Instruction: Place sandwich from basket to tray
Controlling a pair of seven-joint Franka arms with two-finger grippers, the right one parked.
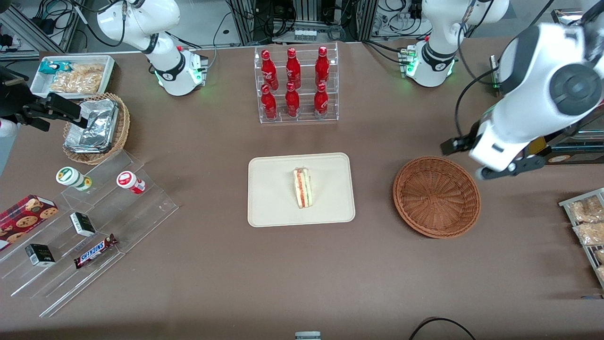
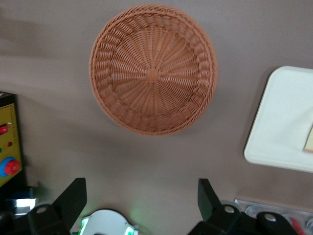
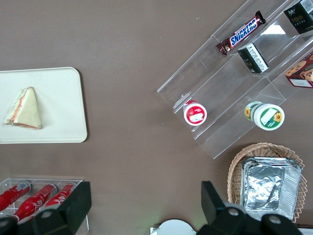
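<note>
Robotics lab: cable-strewn equipment racks [image 1: 306,19], mock shop goods.

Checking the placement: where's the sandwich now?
The sandwich lies on the tray, mid-table, nearer the camera than the bottle rack; the gripper hangs above the basket.

Brown table [image 1: 198,283], tray [image 1: 273,208], basket [image 1: 436,196], gripper [image 2: 142,200] above

Brown matte table [image 1: 198,283] fills my workspace, evenly lit, soft shadows only. Farther from the front camera than its edge: pale grey floor [image 1: 207,19], black cables [image 1: 56,12] in tangles, aluminium frame posts [image 1: 245,21].
</note>
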